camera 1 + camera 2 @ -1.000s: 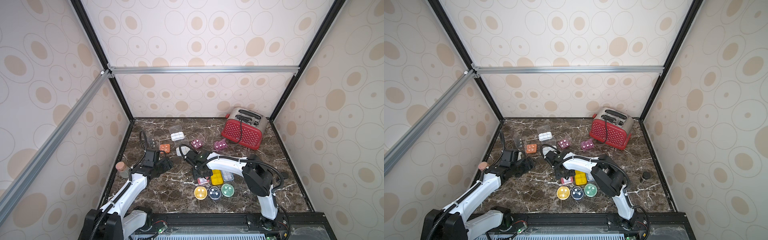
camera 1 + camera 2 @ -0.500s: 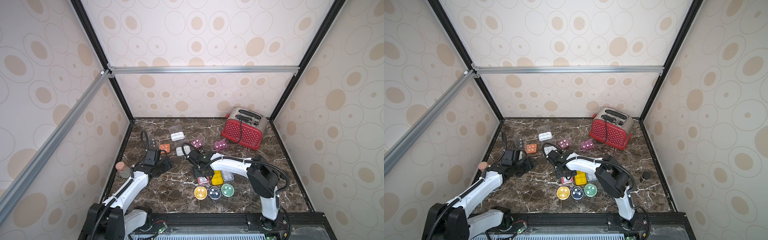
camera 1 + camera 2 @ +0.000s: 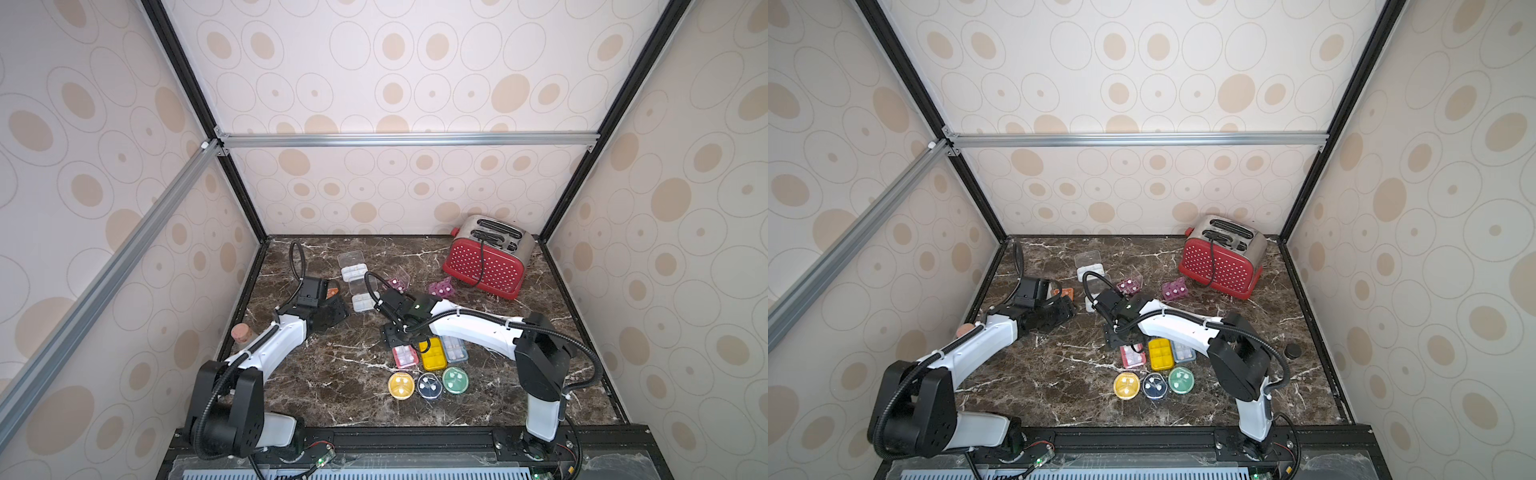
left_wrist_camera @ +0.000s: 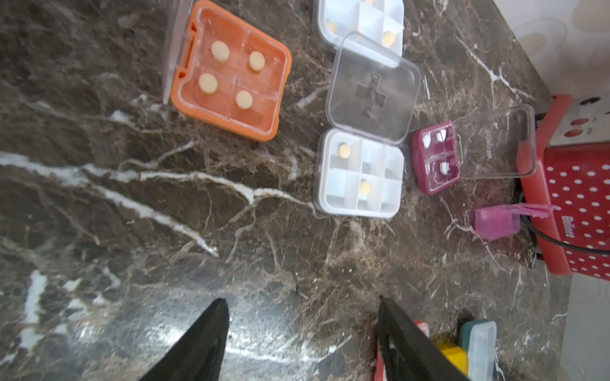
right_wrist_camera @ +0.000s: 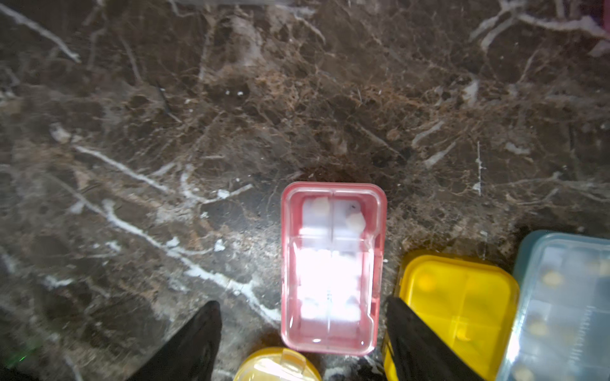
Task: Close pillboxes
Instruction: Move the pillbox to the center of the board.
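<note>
Open pillboxes lie at the back left: an orange one (image 4: 231, 72) (image 3: 331, 293), two white ones (image 4: 359, 174) (image 3: 362, 302) (image 3: 353, 272), a maroon one (image 4: 435, 158) (image 3: 397, 284) and a pink one (image 3: 440, 287). Nearer the front, lids down, are a red pillbox (image 5: 333, 264) (image 3: 405, 356), a yellow one (image 5: 458, 303) (image 3: 432, 354) and a blue one (image 3: 454, 349). In front of these sit the round yellow (image 3: 401, 384), navy (image 3: 429, 385) and green (image 3: 455, 379) ones. My left gripper (image 4: 302, 303) (image 3: 332, 316) is open over bare marble beside the orange box. My right gripper (image 5: 302, 303) (image 3: 392, 334) is open, well above the red box, with nothing between its fingers.
A red perforated toaster (image 3: 486, 262) with its black cord stands at the back right. A cork-stoppered jar (image 3: 240, 332) sits against the left wall beside my left arm. A small black cap (image 3: 1292, 351) lies at the right. The yellow box lies below one right finger (image 5: 416, 343).
My right wrist has risen a little above the red pillbox, and its jaws stand a little wider. My left arm has moved toward the back.
</note>
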